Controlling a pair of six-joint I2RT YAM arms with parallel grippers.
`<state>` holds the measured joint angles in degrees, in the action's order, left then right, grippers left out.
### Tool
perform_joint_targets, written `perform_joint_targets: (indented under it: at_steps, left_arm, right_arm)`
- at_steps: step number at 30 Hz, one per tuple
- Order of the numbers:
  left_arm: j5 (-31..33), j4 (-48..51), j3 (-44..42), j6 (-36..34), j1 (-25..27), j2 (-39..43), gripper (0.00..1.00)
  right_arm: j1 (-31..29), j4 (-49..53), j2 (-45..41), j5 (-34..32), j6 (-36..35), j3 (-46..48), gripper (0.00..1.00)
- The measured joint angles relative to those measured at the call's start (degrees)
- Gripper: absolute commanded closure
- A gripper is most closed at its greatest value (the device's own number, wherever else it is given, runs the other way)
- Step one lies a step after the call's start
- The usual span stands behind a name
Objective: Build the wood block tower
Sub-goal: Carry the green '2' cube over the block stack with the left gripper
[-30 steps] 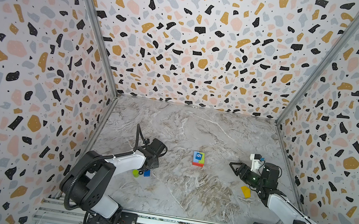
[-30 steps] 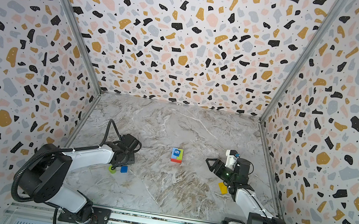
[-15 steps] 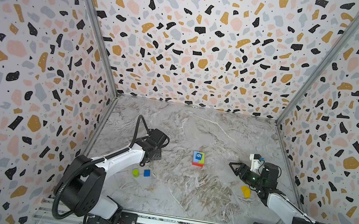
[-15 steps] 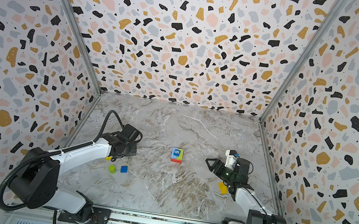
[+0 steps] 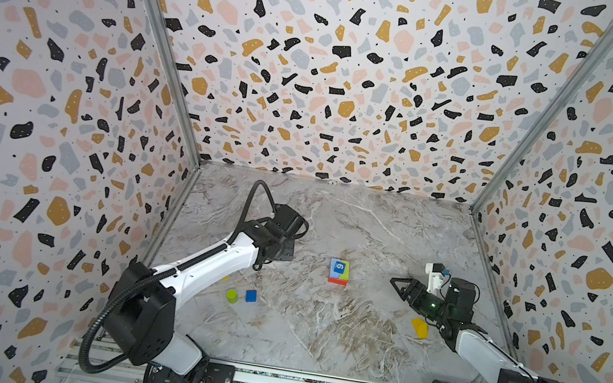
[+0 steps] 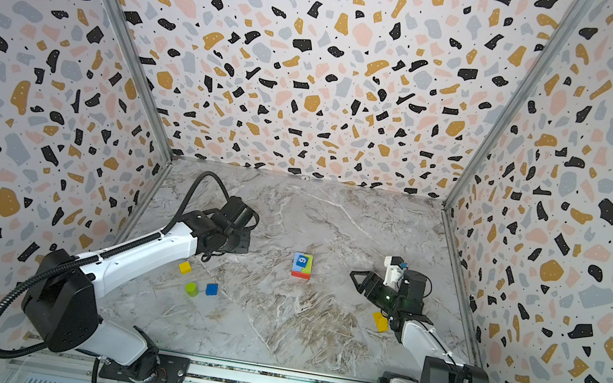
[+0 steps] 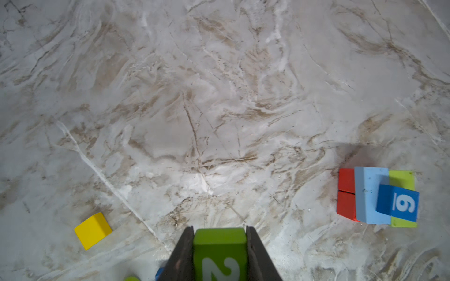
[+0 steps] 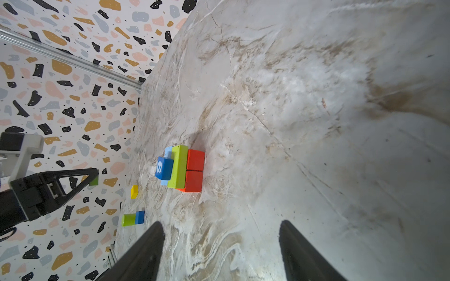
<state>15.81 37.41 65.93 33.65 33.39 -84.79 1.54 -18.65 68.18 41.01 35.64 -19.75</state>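
While your left end effector (image 7: pixel 220 231) pinches the green cube (image 7: pixel 219 253) marked 2: carry it level to the tower (image 5: pixel 339 272), which stands at the middle of the surface (image 5: pixel 314 337).
Seat: probably beside the blue 6 cube (image 7: pixel 398 203); lower squarely, release once flat.
Right end effector (image 8: pixel 220 222): spread, empty, apart from the tower.
Blocks: painted wood, flat faces, crisp edges; red slabs (image 7: pixel 347 194) at base.

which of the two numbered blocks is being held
The green block marked 2, clamped in the left claw. The other numbered one, the blue block marked 6, sits free on top of the tower.
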Motion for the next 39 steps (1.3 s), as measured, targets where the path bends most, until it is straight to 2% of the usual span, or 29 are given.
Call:
perform_joint_targets:
  at_steps: [9, 21, 39]
  left_arm:
    - [1.33, 2.45, 9.77, 0.63, 5.95, -6.23, 0.73]
    - [2.25, 5.31, 23.47, 1.64, 10.93, -17.59, 0.73]
    - [1.09, 5.92, 28.5, 3.5, 17.11, -25.49, 0.74]
  right_arm:
    - [0.07, -0.63, 0.02, 0.68, 0.24, 0.0, 0.24]
    - [0.39, -1.03, 0.02, 1.16, 0.37, 0.0, 0.24]
    - [0.5, -1.11, 0.02, 1.9, 0.57, 0.0, 0.24]
